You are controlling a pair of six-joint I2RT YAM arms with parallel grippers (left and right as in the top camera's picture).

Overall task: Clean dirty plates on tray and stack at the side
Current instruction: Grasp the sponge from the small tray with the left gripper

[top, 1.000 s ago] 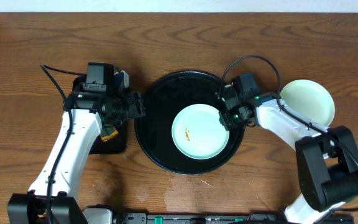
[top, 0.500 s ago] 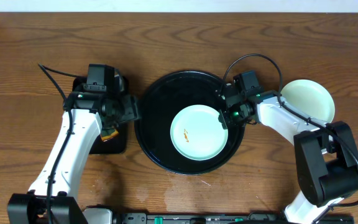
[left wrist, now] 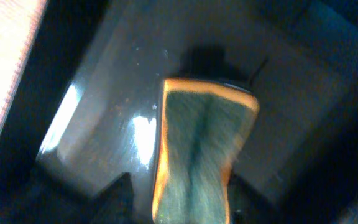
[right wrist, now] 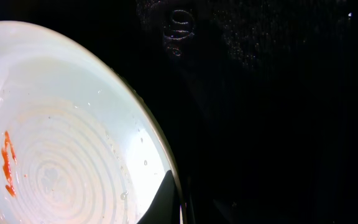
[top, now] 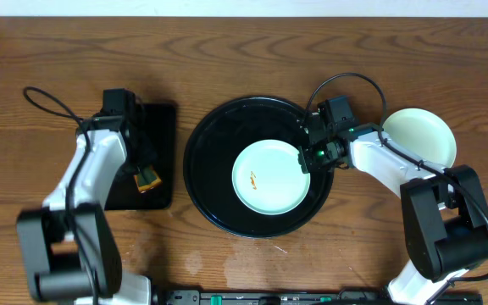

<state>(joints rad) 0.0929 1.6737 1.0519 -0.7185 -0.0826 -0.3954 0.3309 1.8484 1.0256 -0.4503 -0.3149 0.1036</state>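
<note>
A pale mint-green plate (top: pixel 267 178) with a small orange smear lies right of centre in the round black tray (top: pixel 202 144). It also shows in the right wrist view (right wrist: pixel 61 149), on the tray's wet black floor (right wrist: pixel 260 93). My right gripper (top: pixel 305 161) is shut on the plate's right rim, with one finger over the rim (right wrist: pixel 182 202). A second pale plate (top: pixel 419 135) lies on the table at the right; whether another lies under it is hidden. My left gripper (top: pixel 142 165) is open, its fingers on either side of an orange-and-green sponge (left wrist: pixel 197 155).
The sponge (top: pixel 148 178) lies in a small rectangular black tray (top: pixel 159 119) at the left, whose wet floor shows in the left wrist view (left wrist: pixel 104 93). Cables loop above both arms. A few water marks lie on the wood near the front edge.
My left arm has swung away from the round tray's left edge and now points down over the sponge in the rectangular tray. My right gripper has stayed at the plate's rim.
</note>
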